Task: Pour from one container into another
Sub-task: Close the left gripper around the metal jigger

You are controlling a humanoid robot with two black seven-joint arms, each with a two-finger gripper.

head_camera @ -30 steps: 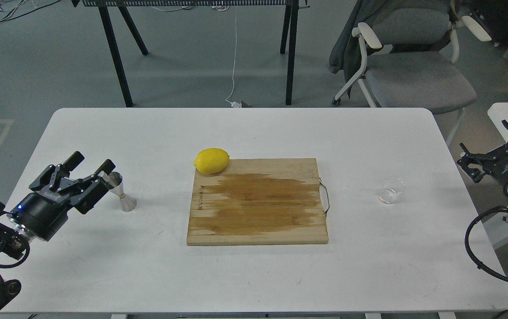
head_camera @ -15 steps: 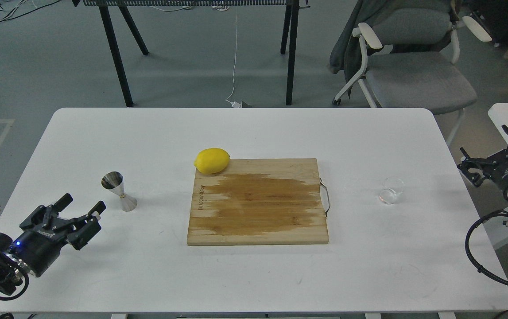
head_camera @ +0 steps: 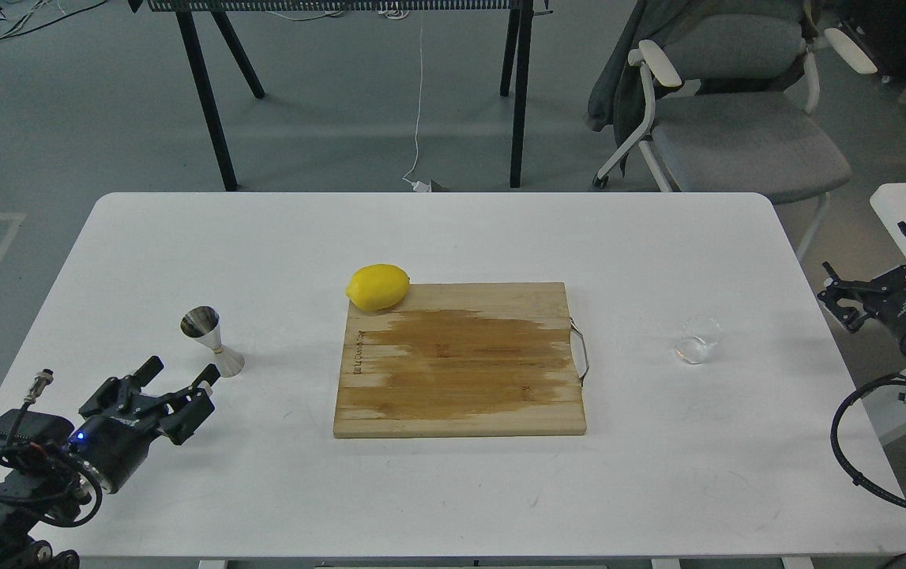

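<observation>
The shiny steel jigger (head_camera: 212,341) stands upright on the white table (head_camera: 453,237) at the left. My left gripper (head_camera: 178,378) is open and empty, low over the table just in front of the jigger and apart from it. The small clear glass cup (head_camera: 697,340) stands at the right side of the table. My right gripper (head_camera: 873,269) is open, off the table's right edge, well to the right of the cup and holding nothing.
A wooden cutting board (head_camera: 460,359) with a wet stain lies in the middle. A yellow lemon (head_camera: 377,286) rests at its far left corner. A grey chair (head_camera: 729,118) and black table legs (head_camera: 208,95) stand beyond the table.
My left gripper came down toward the table, with only a small sideways shift. The jigger stays standing alone. The right gripper has barely moved.
</observation>
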